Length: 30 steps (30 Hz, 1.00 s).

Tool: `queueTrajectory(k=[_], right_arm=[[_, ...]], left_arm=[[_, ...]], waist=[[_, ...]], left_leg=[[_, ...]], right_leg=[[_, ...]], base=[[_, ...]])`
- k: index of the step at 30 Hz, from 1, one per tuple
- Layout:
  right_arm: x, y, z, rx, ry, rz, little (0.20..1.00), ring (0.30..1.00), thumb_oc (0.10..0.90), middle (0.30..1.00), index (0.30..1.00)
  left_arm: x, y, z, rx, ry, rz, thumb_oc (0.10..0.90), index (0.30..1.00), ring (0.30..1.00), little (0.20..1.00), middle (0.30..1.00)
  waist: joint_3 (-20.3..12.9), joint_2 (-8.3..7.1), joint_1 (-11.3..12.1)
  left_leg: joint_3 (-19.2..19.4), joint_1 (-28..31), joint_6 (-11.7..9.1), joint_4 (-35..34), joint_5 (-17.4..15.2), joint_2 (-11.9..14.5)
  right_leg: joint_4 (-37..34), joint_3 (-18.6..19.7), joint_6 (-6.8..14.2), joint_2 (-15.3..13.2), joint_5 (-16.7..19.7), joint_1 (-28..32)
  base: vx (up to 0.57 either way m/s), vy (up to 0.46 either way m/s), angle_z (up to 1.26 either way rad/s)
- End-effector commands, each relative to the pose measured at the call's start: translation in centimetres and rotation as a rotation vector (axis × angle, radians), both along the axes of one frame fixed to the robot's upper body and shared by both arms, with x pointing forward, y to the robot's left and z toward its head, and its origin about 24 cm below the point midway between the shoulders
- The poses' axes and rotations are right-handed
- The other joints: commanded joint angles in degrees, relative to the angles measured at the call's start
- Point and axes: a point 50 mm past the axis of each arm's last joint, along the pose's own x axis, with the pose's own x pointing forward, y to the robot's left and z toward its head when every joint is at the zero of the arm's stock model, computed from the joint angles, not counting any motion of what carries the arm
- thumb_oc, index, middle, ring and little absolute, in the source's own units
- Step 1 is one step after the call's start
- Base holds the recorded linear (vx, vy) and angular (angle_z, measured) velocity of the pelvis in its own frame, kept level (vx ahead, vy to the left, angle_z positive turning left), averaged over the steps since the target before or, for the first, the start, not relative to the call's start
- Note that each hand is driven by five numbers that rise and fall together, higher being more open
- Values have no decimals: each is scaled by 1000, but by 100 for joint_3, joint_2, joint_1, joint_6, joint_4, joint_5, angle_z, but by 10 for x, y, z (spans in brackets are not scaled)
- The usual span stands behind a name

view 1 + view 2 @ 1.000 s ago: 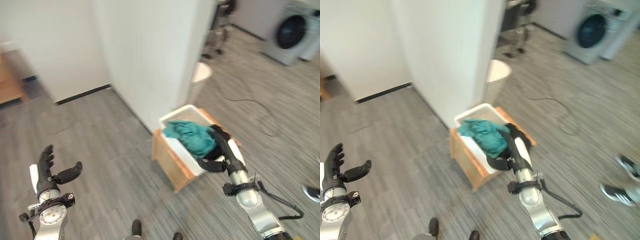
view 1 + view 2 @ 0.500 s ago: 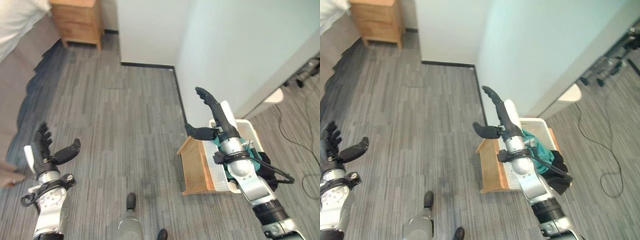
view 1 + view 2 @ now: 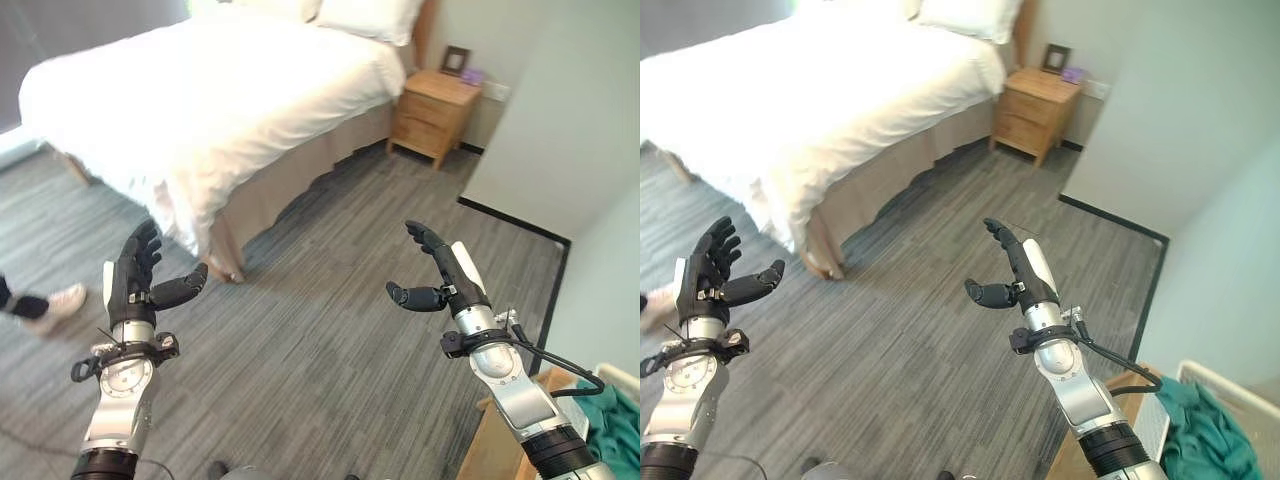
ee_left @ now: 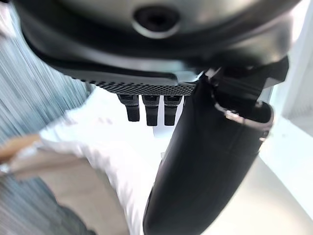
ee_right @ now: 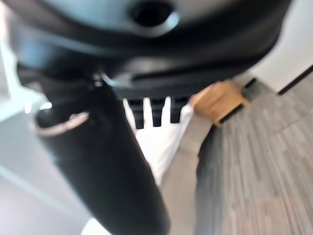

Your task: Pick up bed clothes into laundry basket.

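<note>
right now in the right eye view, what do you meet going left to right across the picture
left hand → bed → right hand → wooden nightstand → teal clothes in the white laundry basket

I see the teal cloth point(image 3: 1202, 432) lying crumpled inside the white laundry basket point(image 3: 1230, 383), at my lower right. It is a loose heap with soft folds, and one part of it hangs over the near rim of the basket. The basket stands on top of a low wooden box point(image 3: 500, 440). The bed point(image 3: 210, 90) is covered by a white sheet, which falls down at the sides toward the floor.
</note>
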Motion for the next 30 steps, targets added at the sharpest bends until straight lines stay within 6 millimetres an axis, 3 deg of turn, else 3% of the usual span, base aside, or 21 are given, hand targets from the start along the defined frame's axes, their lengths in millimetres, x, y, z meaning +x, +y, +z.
queueTrajectory(k=[1, 2, 3, 6, 8, 11, 14, 17, 21, 25, 30], right_arm=[[14, 16, 30, 74, -180, 40, 900, 900, 800, 900, 900], [17, 17, 36, 90, -201, 36, 900, 900, 800, 900, 900], [21, 26, 41, 134, -227, 47, 900, 900, 800, 900, 900], [23, 39, 38, 158, -216, 70, 900, 900, 800, 900, 900], [25, 46, 42, 156, -229, 93, 900, 900, 800, 900, 900], [26, 52, 46, 150, -241, 116, 900, 900, 800, 900, 900], [27, 71, 42, 136, -224, 184, 900, 900, 800, 900, 900], [33, 75, 35, 152, -187, 183, 900, 900, 800, 900, 900], [36, 76, 34, 155, -177, 180, 900, 900, 800, 900, 900], [39, 73, 28, 134, -145, 164, 900, 900, 800, 900, 900], [43, 67, 26, 107, -130, 143, 900, 900, 800, 900, 900]], left_arm=[[13, 12, 58, 194, -177, -27, 800, 900, 900, 900, 900], [15, 11, 59, 197, -179, -31, 800, 900, 900, 900, 900], [15, 15, 65, 242, -188, -16, 800, 900, 900, 900, 900], [11, 20, 61, 236, -173, 2, 800, 900, 900, 900, 900], [12, 18, 63, 238, -188, -4, 800, 900, 900, 900, 900], [15, 15, 65, 250, -192, -8, 800, 900, 900, 900, 900], [16, 23, 61, 274, -154, 45, 800, 900, 900, 900, 900], [19, 36, 63, 208, -158, 97, 800, 900, 900, 900, 900], [22, 40, 60, 202, -131, 100, 800, 900, 900, 900, 900], [17, 44, 39, 202, -39, 111, 800, 900, 900, 900, 900], [23, 44, 46, 233, -41, 101, 800, 900, 900, 900, 900]], waist=[[-359, -418, -45], [-303, -560, -36], [-133, -748, 76], [-50, -886, 273], [-50, -890, 305], [-103, -945, 240], [-68, -767, 313], [-167, -847, 155], [-212, -898, 27], [-357, -992, -13], [-370, -1080, 29]], left_leg=[[112, 59, -197, -822, 148, -462], [76, -40, -160, -812, 91, -618], [10, -199, -26, -711, -23, -829], [-300, -276, 265, -660, -255, -1221], [-448, -258, 378, -757, -297, -1442], [-468, -255, 508, -873, -283, -1665], [-430, -165, 604, -958, -376, -1851], [-207, -148, 608, -958, -410, -2042], [-73, -99, 579, -958, -421, -2061], [117, 30, 547, -958, -409, -1968], [80, 69, 512, -958, -367, -1883]], right_leg=[[-587, 535, 1765, -1486, 982, -758], [-635, 666, 1765, -1600, 1279, -935], [-697, 1042, 1765, -1661, 1650, -1190], [-845, 2425, 1765, -1419, 1593, -1295], [-726, 2680, 1765, -1358, 1527, -1219], [-541, 2709, 1765, -1243, 1572, -1251], [-616, 2589, 1765, -742, 892, -1202], [-715, 2275, 1765, -537, 904, -1149], [-846, 2227, 1765, -482, 925, -1088], [-1042, 2284, 1765, -362, 899, -926], [-1074, 2174, 1765, -345, 855, -807]], base=[[-354, 252, 120], [-369, 146, 133], [-316, 102, 95], [-98, 87, 61], [75, 155, 84], [47, 125, 112], [-3, 224, 68], [17, 131, 9], [35, 46, 38], [47, 26, -34], [24, -40, -36]])
